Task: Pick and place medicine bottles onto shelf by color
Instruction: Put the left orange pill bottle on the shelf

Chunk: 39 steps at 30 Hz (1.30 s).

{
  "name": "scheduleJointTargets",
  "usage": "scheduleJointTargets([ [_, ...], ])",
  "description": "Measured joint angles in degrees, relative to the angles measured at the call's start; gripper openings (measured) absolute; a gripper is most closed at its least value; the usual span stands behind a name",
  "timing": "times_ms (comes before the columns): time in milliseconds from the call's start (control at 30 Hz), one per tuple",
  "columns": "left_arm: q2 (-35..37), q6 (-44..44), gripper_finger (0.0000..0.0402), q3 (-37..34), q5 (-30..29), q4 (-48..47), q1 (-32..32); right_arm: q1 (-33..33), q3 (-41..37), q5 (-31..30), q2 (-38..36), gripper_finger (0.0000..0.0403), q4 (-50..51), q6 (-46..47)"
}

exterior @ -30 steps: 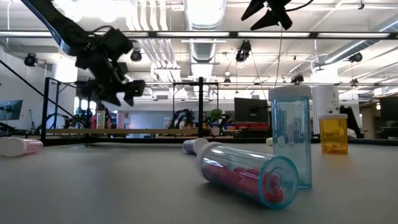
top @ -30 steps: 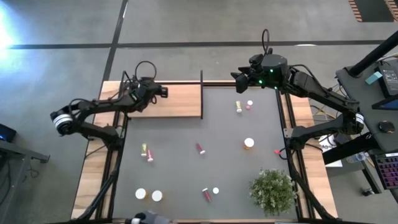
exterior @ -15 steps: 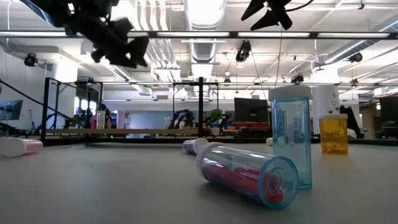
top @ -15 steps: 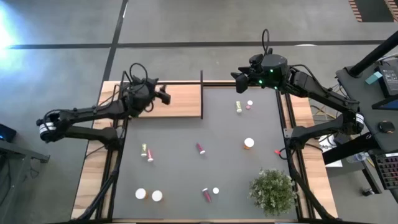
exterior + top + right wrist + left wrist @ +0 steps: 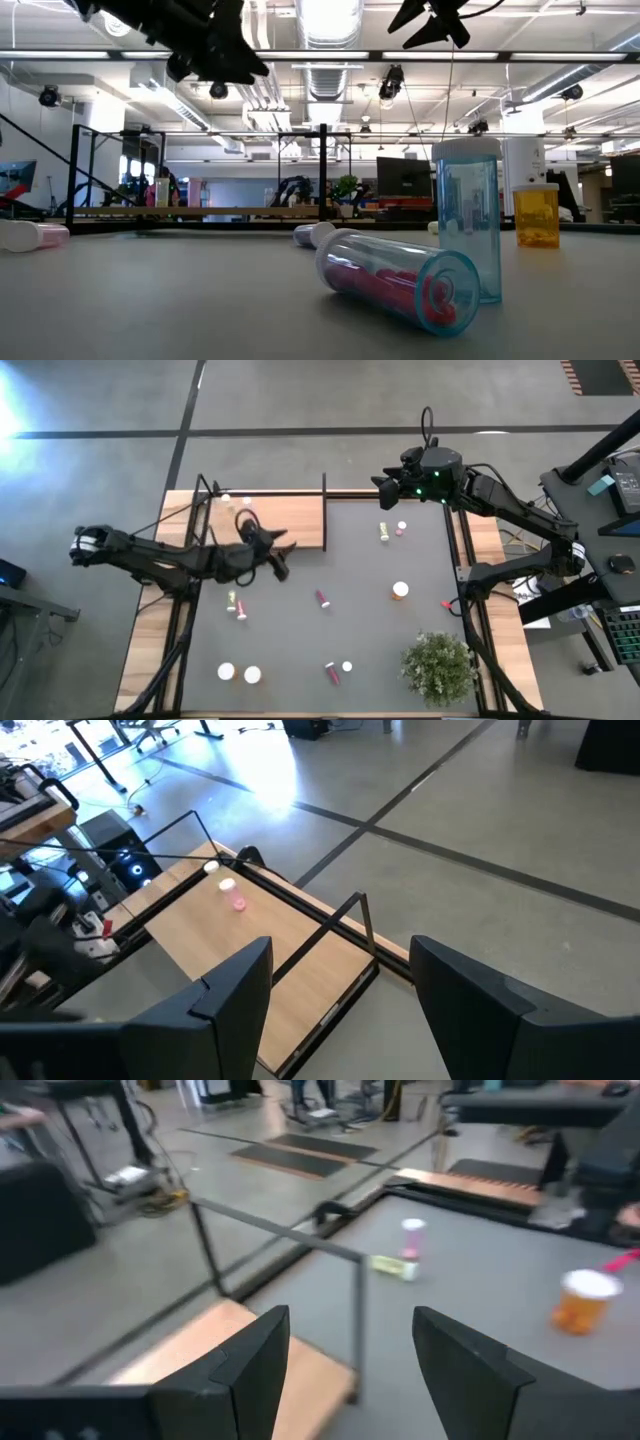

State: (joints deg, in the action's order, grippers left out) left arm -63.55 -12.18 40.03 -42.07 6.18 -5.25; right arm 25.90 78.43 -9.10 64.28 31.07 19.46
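1. The left hand (image 5: 281, 559) hangs over the dark surface (image 5: 360, 590) just in front of the shelf (image 5: 290, 520), fingers parted, empty.
2. The right hand (image 5: 383, 487) waits at the surface's far edge, fingers apart, empty.
3. 2 bottles (image 5: 222, 498) stand at the shelf's far-left corner; a pink bottle (image 5: 322, 599), an orange bottle (image 5: 400, 591) and others lie scattered on the surface.

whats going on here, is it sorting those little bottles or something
Looks like it. The left tool, open and empty, hangs above the dark grey tabletop just off the flat light-wood shelf, which holds two small bottles at its far corner. The right tool waits open over the table's back edge. Several white-capped medicine bottles are scattered on the table.
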Motion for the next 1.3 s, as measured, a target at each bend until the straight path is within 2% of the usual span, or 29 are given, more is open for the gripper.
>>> scheduleJointTargets([
  [167,-3.96,-7.24,0.0197,5.55,-0.65,-8.35,-3.94,0.00,0.00,0.00,0.00,0.0226,0.00,0.00],
  [367,-10.97,-14.91,0.0197,16.50,1.63,-21.96,-6.89,-0.01,0.00,-0.01,0.00,0.0226,-0.01,0.00],
  [467,-15.48,-24.37,0.0197,24.03,6.60,-32.65,-7.80,-0.01,0.00,0.00,-0.01,0.0226,0.00,0.00],
  [667,-25.29,-47.72,0.0197,39.30,20.91,-57.17,-10.04,0.00,0.00,-0.01,0.01,0.0226,0.00,0.00],
  [800,-29.36,-61.09,0.0197,45.51,24.97,-68.65,-15.15,0.00,0.00,-0.01,-0.01,0.0226,0.00,0.00],
  [967,-31.34,-80.57,0.0200,46.62,28.50,-75.60,-23.10,0.00,0.00,-0.01,0.01,0.0226,0.00,0.00],
  [1100,-31.41,-95.02,0.0224,45.84,31.89,-79.35,-28.99,-0.01,0.00,-0.02,-0.01,0.0226,-0.02,0.00],
  [1300,-31.08,-109.47,0.0253,43.42,37.97,-83.19,-35.86,0.01,0.00,-0.02,0.01,0.0226,-0.02,0.00],
])
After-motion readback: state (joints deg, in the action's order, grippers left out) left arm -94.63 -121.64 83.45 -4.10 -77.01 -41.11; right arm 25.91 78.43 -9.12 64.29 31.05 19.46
